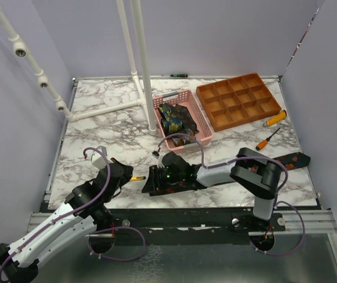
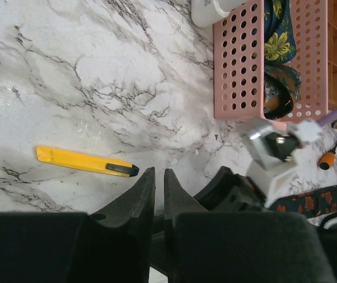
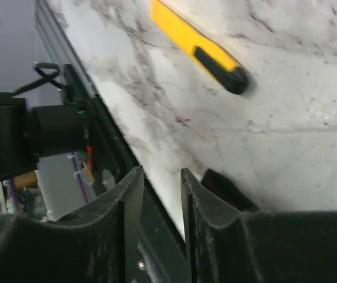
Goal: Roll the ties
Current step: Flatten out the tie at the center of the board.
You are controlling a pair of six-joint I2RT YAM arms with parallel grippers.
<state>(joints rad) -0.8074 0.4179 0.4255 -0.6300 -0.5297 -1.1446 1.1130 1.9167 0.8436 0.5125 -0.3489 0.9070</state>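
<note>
Starting stage, by looks: floral tie (image 1: 291,159) flat, unrolled, lower centre-right under R arm. Other ties (image 1: 174,118) heaped in pink basket (image 1: 180,94), top centre. R gripper (image 3: 159,174) fingers apart, empty, at tie's left end. L gripper (image 2: 158,172) almost together, empty. Prob. all rolling left.

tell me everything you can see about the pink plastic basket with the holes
The pink plastic basket is rectangular, with walls punched in rows of round holes. It stands upright on the white marble table, towards the far side, just right of the white pipe post and left of the orange compartment tray. Dark ties with yellow and blue patterns lie bundled inside it.
</note>
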